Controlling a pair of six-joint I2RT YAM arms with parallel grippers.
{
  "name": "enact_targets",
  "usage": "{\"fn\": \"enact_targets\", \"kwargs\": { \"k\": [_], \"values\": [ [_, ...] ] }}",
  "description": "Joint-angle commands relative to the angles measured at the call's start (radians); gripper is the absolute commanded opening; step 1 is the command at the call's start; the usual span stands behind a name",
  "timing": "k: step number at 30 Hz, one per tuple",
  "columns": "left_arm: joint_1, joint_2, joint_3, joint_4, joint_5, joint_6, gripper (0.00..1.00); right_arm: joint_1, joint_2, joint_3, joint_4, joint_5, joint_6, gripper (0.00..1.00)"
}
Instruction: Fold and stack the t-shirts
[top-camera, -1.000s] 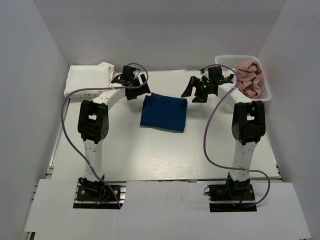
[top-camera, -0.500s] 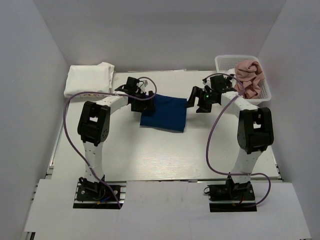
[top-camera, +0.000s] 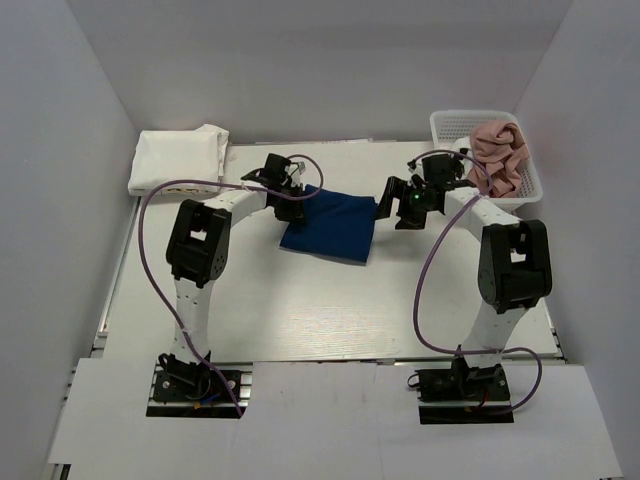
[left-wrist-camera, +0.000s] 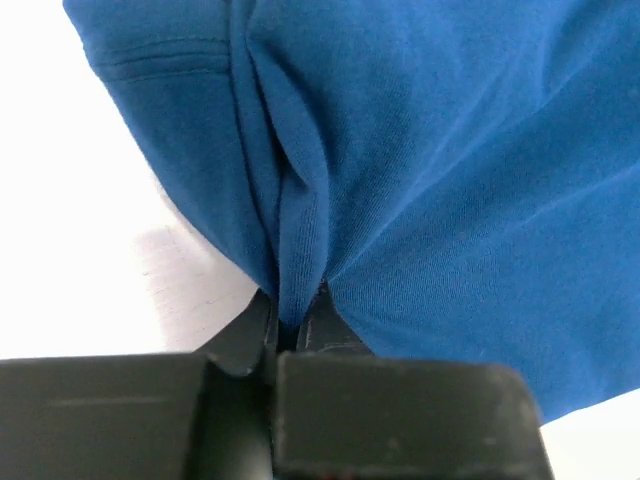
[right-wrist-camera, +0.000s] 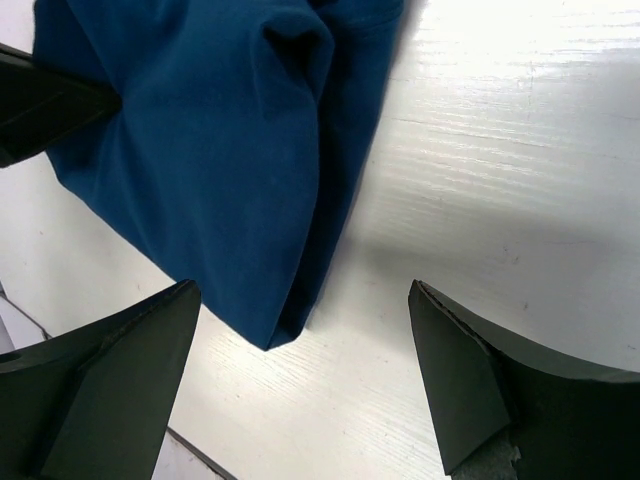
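Observation:
A folded navy blue t-shirt (top-camera: 330, 228) lies in the middle of the table. My left gripper (top-camera: 293, 200) sits at the middle of its left edge, shut on a pinched ridge of the blue cloth (left-wrist-camera: 300, 230), which runs down between the jaws of the left gripper (left-wrist-camera: 295, 325). My right gripper (top-camera: 392, 205) hovers at the shirt's far right corner, open. In the right wrist view the corner of the navy shirt (right-wrist-camera: 210, 170) lies between the spread fingers of the right gripper (right-wrist-camera: 300, 385), untouched. A folded white t-shirt (top-camera: 178, 157) rests at the back left. A dusty pink t-shirt (top-camera: 500, 150) is bundled in the basket.
A white mesh basket (top-camera: 455, 122) stands at the back right corner, holding the pink shirt. White walls close in the table on the left, right and back. Purple cables loop from both arms over the table.
My left gripper has moved down onto the middle of the navy shirt's left edge and shut on the cloth. My right gripper has moved toward the front of the table near the shirt's far right corner, staying open.

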Motion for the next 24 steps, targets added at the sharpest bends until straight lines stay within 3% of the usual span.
{"fn": "enact_targets", "kwargs": {
  "k": [1, 6, 10, 13, 24],
  "values": [
    [0.001, 0.074, -0.008, -0.08, -0.028, 0.018, 0.0, -0.003, -0.069, -0.015, 0.035, -0.015, -0.015, 0.9],
    [0.012, 0.037, 0.104, -0.116, -0.112, 0.058, 0.0, -0.003, -0.115, -0.048, 0.038, 0.011, -0.037, 0.9],
    [0.012, -0.052, 0.156, -0.161, -0.391, 0.154, 0.0, 0.0, -0.164, -0.073, 0.041, 0.063, -0.058, 0.9],
    [0.002, -0.113, 0.135, -0.14, -0.525, 0.236, 0.0, 0.004, -0.184, -0.087, 0.028, 0.104, -0.079, 0.9],
    [0.077, -0.21, 0.086, 0.049, -0.727, 0.587, 0.0, 0.003, -0.199, -0.101, 0.033, 0.12, -0.104, 0.9]
  ]
}}
